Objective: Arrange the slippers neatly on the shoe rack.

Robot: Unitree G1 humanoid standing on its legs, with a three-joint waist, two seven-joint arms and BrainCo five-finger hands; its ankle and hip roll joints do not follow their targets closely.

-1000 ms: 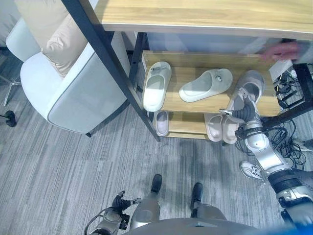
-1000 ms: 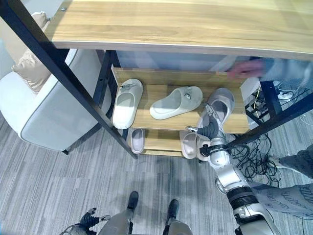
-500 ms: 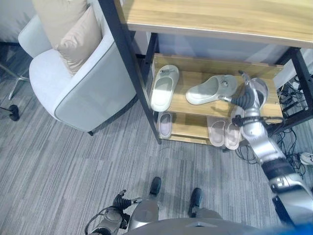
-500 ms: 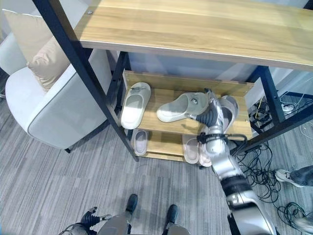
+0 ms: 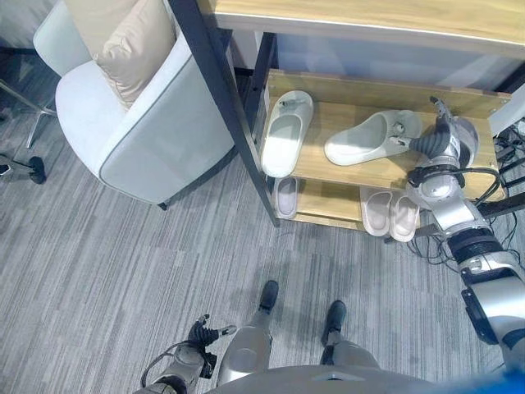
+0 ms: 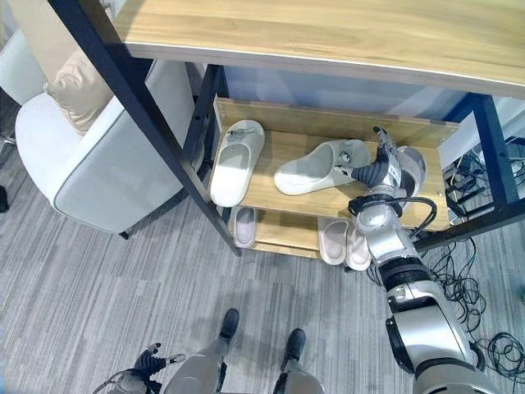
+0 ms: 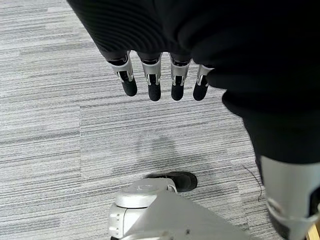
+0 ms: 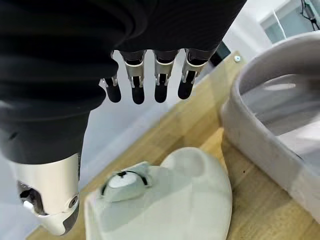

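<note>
Grey striped carpet (image 5: 107,246) runs up to a wooden shoe rack (image 6: 328,185) with black legs, and a pale armchair (image 5: 131,139) with a beige cushion (image 5: 135,49) stands well off to the left hand's side. The right hand (image 6: 379,168) is raised over the rack's upper shelf, fingers (image 8: 135,82) straight and spread loosely, holding nothing. Just beside it, toward the robot's left, a white slipper (image 6: 321,167) lies crosswise on the shelf, its toe with a small round badge close under the fingertips. On the hand's other side, near enough that touch cannot be judged, sits a grey slipper (image 8: 280,125). Farther left a second white slipper (image 6: 236,161) lies lengthwise. Below the hand, on the lower shelf, pinkish slippers (image 5: 390,213) lie paired, another (image 5: 286,197) farther left. The left hand (image 7: 160,75) hangs low over the carpet, fingers straight, empty.
</note>
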